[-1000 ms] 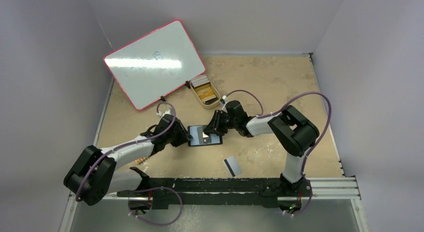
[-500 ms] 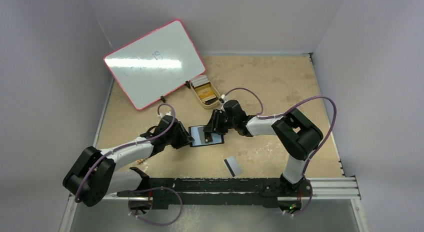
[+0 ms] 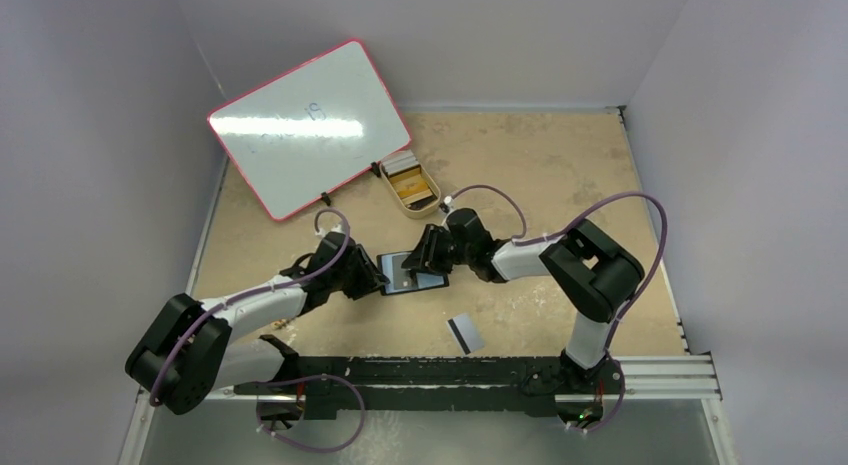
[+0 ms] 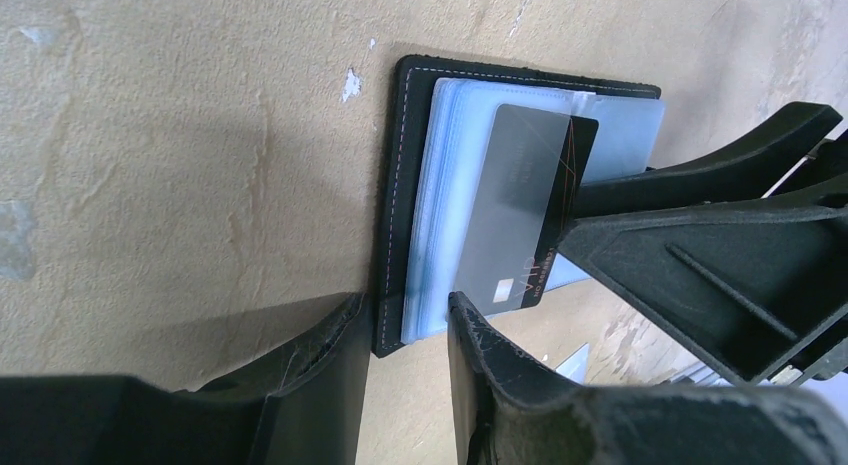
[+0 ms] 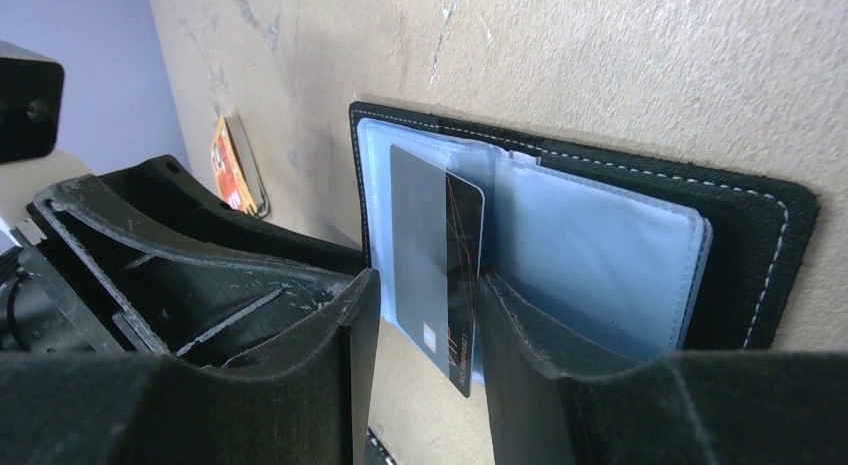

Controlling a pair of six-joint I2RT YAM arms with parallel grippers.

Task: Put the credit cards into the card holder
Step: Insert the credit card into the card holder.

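Note:
The black card holder [image 3: 397, 284] lies open on the table, its grey-blue pockets up [image 4: 400, 135] [image 5: 760, 215]. A dark grey card [image 4: 520, 205] [image 5: 425, 235] sits slanted, partly in the pockets. My right gripper [image 3: 422, 268] [image 5: 428, 280] has its jaws a little apart around this card, whose striped edge rests against one finger. My left gripper [image 3: 378, 278] [image 4: 408, 305] has its jaws a little apart astride the holder's corner, one finger on the pockets. A grey card with a black stripe [image 3: 465, 332] lies on the table nearer the bases. An orange-gold card [image 3: 412, 188] lies in the tray.
A tan oval tray [image 3: 415, 214] stands behind the holder, with pale cards at its far end. A pink-framed whiteboard [image 3: 310, 125] leans at the back left. A small orange board [image 3: 283, 321] [image 5: 232, 165] lies under the left arm.
My right gripper has edged left over the card holder. The left gripper has stayed at the holder's left edge.

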